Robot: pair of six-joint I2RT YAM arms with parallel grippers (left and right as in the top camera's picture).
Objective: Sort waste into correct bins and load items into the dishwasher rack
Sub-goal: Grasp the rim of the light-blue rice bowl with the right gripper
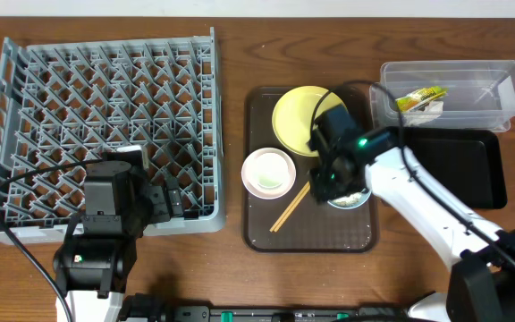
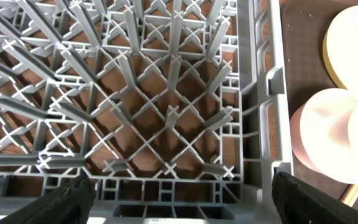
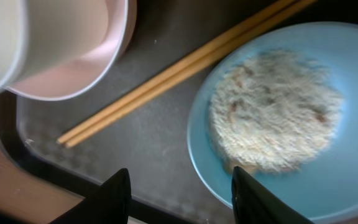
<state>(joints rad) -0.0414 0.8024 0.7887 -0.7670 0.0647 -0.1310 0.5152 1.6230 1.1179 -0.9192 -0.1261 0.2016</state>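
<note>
Hovering over the light blue bowl (image 3: 353, 180) of rice scraps (image 3: 272, 112), which sits on the brown tray (image 3: 148, 137) beside the chopsticks (image 3: 179, 68), the right gripper (image 3: 180, 190) has its jaws spread, while the left gripper (image 2: 182, 202), likewise spread, hangs above the dishwasher rack (image 2: 166, 112).

The grey lattice rack (image 1: 105, 116) lies flat. Right of it sit a yellow-green plate (image 1: 295, 112), white bowl (image 1: 251, 179), two chopsticks (image 1: 291, 207) and a rice-filled blue bowl (image 3: 356, 162).

Chopsticks (image 3: 179, 71) cross the narrow brown tray (image 3: 142, 143) gap between white bowl (image 3: 86, 56) and blue bowl (image 3: 353, 162)
</note>
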